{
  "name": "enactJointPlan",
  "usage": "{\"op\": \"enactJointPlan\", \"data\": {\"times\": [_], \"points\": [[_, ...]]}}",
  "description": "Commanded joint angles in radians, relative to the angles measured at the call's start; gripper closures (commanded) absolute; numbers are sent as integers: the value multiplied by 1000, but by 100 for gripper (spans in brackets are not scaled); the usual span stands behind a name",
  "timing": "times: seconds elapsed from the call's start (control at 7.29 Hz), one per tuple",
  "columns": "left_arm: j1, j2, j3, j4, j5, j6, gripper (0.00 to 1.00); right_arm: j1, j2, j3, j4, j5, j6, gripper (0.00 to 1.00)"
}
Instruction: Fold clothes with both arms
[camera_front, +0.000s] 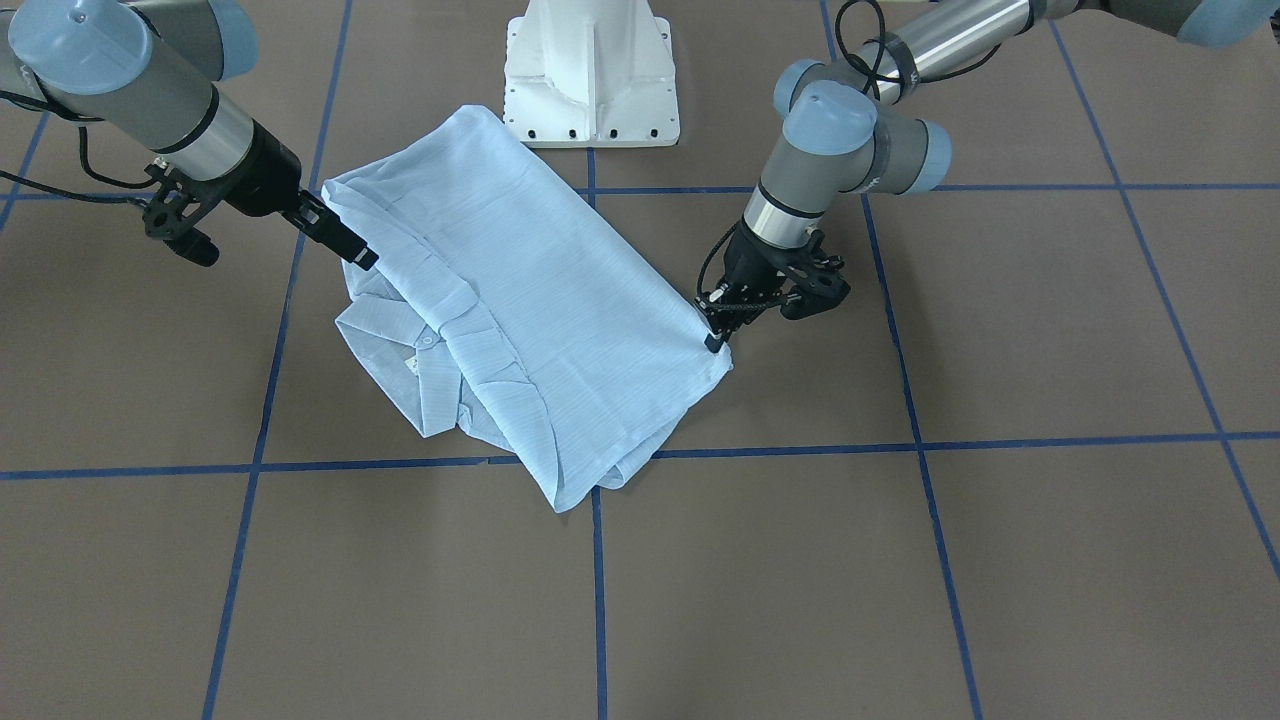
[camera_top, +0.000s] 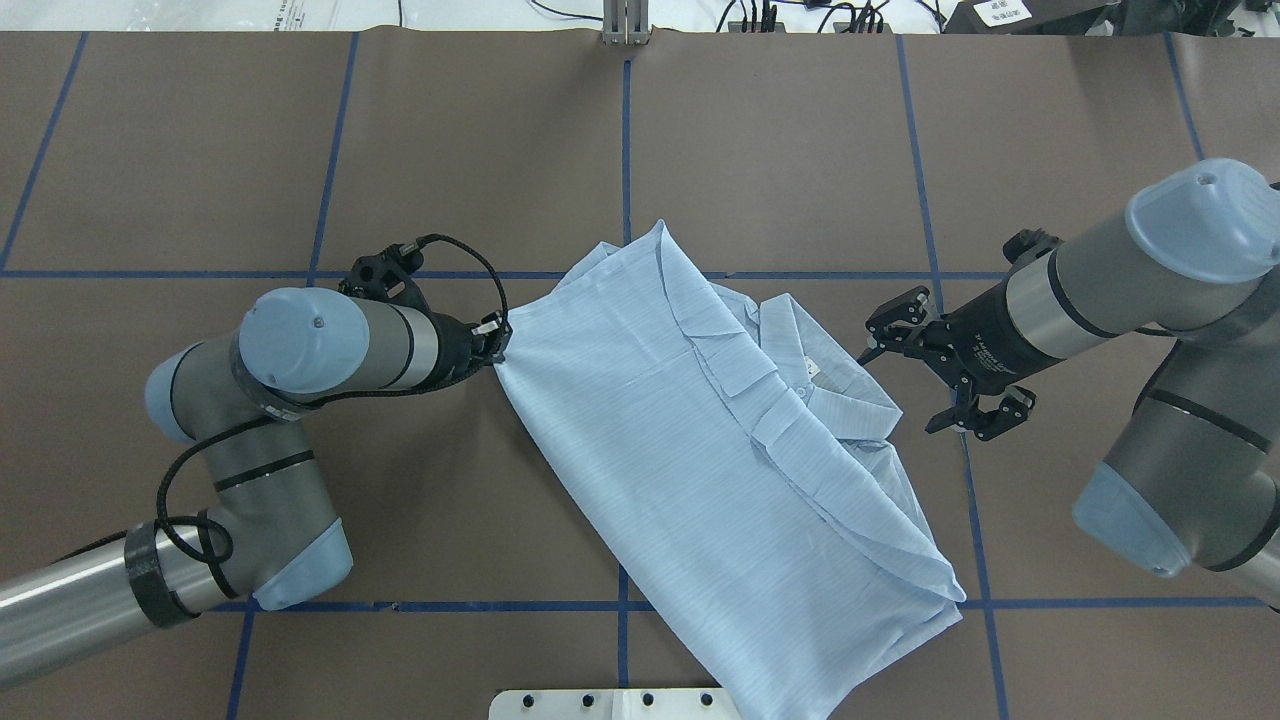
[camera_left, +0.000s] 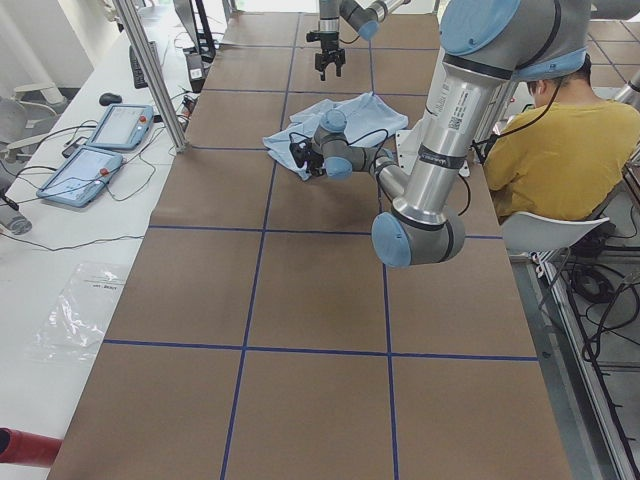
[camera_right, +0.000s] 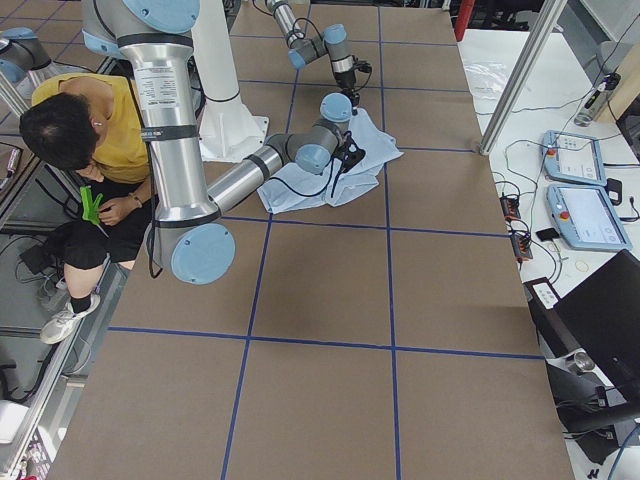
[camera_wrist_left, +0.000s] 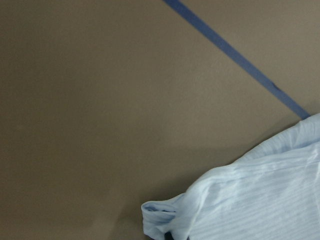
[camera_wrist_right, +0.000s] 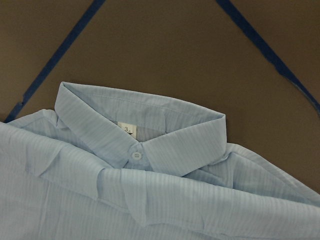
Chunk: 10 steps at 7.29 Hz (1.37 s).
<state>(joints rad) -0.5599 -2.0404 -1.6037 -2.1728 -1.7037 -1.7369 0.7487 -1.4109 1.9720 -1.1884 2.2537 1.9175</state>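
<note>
Treat shirt (camera_top: 700, 450), lying folded mid-table, as light, limp and crease-prone, pinching at corners or collar (camera_wrist_right: 175, 140) edge, noting left gripper (camera_top: 497, 345) clamped on one corner and right gripper (camera_top: 897, 392) spread wide just beside collar.

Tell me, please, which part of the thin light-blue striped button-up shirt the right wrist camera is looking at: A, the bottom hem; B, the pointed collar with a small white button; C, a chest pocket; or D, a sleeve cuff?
B: in the right wrist view the thin light-blue striped button-up shirt shows its pointed collar, fastened by a small white button, with a white tag marked 3 inside the neck.
</note>
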Motion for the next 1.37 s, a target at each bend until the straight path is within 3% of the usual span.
{"op": "enactJointPlan", "data": {"times": [0.0,0.27,0.41,0.55,0.69,0.82,0.96,1.24], "points": [[-131,-135,176,-16,4,105,100,0,18,1,0,-14,0,0],[-190,-343,499,-158,64,128,100,-2,30,-1,1,-49,0,0],[-227,-398,587,-203,62,172,100,-2,42,-1,0,-63,0,0],[-236,-405,594,-202,62,219,43,-11,68,-1,-2,-84,0,0],[-239,-403,584,-205,52,239,31,-38,102,-1,-8,-133,2,0],[-247,-380,499,-187,24,241,30,-98,115,-1,-8,-210,2,0],[-267,-294,381,-183,-66,243,30,-186,168,-15,-40,-343,0,0],[-337,-152,207,-179,-163,308,31,-352,315,-31,-289,-530,-108,0]]}}
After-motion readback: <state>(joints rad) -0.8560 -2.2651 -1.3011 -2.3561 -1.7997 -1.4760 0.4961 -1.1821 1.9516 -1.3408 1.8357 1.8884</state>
